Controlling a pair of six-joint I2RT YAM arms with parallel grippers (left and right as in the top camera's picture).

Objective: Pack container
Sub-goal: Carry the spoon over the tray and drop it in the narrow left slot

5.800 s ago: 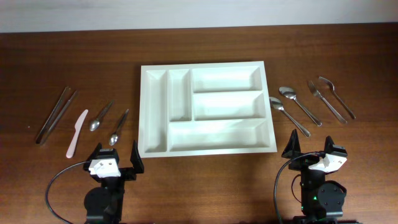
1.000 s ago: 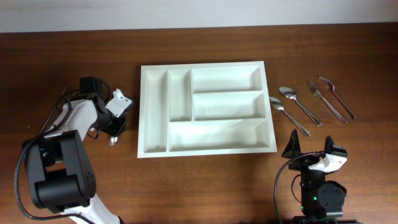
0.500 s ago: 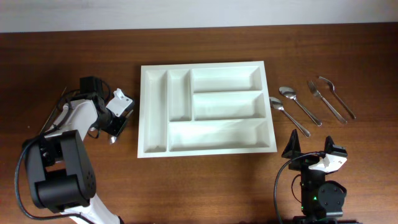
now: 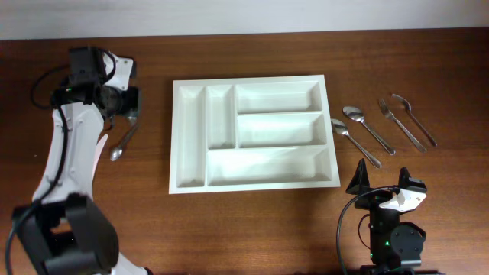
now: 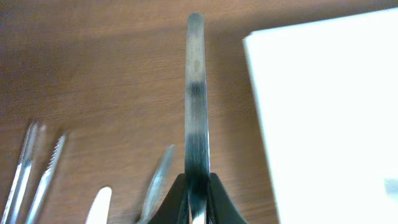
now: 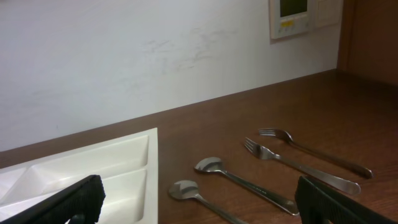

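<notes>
The container (image 4: pixel 248 82) is a white compartment tray at the table's middle, and nothing lies in it. My left gripper (image 4: pixel 131 103) hangs over the table to the left of the tray's far corner, shut on a metal spoon. In the left wrist view the spoon's handle (image 5: pixel 196 93) sticks straight out from between the shut fingers (image 5: pixel 177 196), with the container's edge (image 5: pixel 323 93) to the right. My right gripper (image 4: pixel 386 187) rests open near the front edge with nothing between its fingers (image 6: pixel 84 199).
A second spoon (image 4: pixel 122 141) lies on the wood left of the tray; in the left wrist view it (image 5: pixel 158 180) sits beside a pale knife (image 5: pixel 99 208) and long metal tongs (image 5: pixel 25 168). Right of the tray lie two spoons (image 4: pixel 353 143) (image 4: pixel 370 130) and two forks (image 4: pixel 403 126) (image 4: pixel 419 122).
My left gripper closed on a spoon beside the tray's left wall, then lifted it and moved toward the far left. The right arm has not moved.
</notes>
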